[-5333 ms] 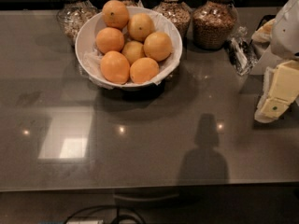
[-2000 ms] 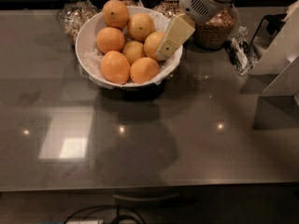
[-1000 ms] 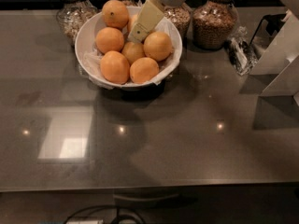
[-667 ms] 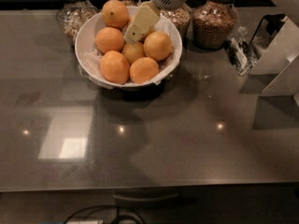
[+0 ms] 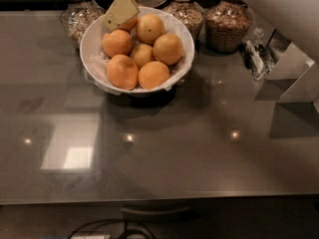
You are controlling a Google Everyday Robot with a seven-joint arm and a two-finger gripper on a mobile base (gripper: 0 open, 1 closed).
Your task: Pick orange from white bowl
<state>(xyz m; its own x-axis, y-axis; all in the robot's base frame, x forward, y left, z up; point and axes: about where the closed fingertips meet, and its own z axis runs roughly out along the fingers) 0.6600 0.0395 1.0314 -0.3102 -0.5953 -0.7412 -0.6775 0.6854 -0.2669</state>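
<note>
The white bowl point(image 5: 90, 39) with a crinkled liner stands at the back of the dark counter and holds several oranges. The largest ones lie at its front point(image 5: 122, 71) and right point(image 5: 168, 49). My gripper point(image 5: 118, 13) reaches down from the top edge over the bowl's back left. Its cream-coloured end covers most of the back-left orange point(image 5: 131, 23), of which only a sliver shows. Whether it touches that orange is not clear.
Four glass jars of grain stand behind the bowl, at the left point(image 5: 79, 15), middle point(image 5: 187, 13) and right point(image 5: 228, 28). A clear wrapped object point(image 5: 256, 59) lies right of them. A pale part of the robot's body point(image 5: 298, 76) fills the right edge.
The gripper has moved left over the bowl, from above the middle back oranges to the back-left orange. The oranges and bowl have not moved.
</note>
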